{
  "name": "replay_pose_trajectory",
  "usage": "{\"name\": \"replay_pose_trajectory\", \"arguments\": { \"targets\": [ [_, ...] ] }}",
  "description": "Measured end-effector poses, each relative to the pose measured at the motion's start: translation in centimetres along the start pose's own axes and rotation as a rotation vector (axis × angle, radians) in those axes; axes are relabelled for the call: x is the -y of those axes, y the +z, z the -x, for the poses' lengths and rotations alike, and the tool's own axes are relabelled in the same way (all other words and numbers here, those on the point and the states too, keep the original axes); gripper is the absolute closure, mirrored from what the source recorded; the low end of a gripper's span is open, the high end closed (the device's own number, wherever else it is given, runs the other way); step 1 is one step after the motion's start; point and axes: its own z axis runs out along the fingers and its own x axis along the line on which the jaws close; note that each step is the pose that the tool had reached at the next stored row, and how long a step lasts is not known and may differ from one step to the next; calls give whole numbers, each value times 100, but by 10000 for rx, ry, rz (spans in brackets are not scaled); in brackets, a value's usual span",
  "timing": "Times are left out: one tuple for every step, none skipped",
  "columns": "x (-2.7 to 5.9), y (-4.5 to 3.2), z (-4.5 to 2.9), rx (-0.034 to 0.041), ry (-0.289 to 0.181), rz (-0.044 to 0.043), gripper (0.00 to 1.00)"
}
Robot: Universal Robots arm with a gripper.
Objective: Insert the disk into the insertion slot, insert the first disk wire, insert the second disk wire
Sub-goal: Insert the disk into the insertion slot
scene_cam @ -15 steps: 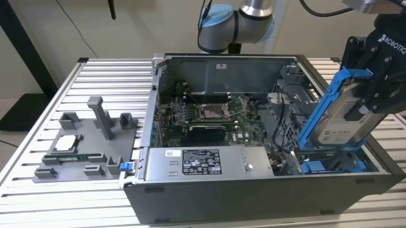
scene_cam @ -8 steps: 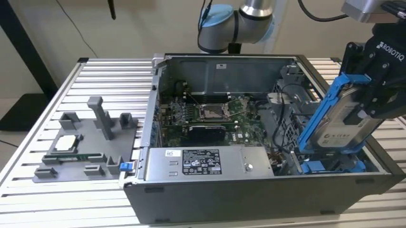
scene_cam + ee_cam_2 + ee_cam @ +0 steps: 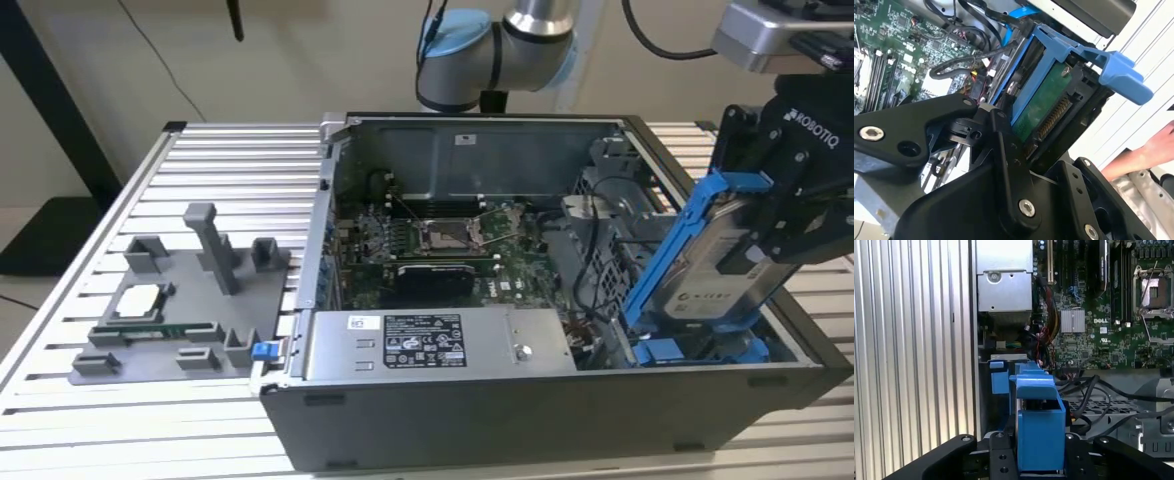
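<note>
Now the gripper [image 3: 781, 225], jaws closed on the disk [image 3: 714, 275], holds it steeply tilted at the exterior view's right; its long axis runs down toward the insertion slot [image 3: 694, 350] just below it.

Your disk [image 3: 714, 278] tilts over the insertion slot [image 3: 697, 351], at the case's [image 3: 534, 425] exterior view's right end | power-supply box [image 3: 427, 345] beside slot, exterior view's left | fixture plate [image 3: 174, 300] on table [image 3: 120, 440], outside case.
</note>
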Motion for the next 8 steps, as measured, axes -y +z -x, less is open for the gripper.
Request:
{"name": "replay_pose_trajectory", "arguments": {
  "targets": [
    [1, 14, -1, -1, 3, 0, 100],
    [1, 29, -1, -2, 7, 0, 100],
    [2, 44, -1, -1, 11, 0, 100],
    [2, 57, -1, -1, 16, 0, 100],
    [3, 70, -1, -2, 21, 0, 100],
    [3, 82, -2, -6, 26, 0, 100],
    [4, 92, -2, -6, 29, 0, 100],
    [4, 105, -3, 0, 31, 0, 100]
  ]
}}
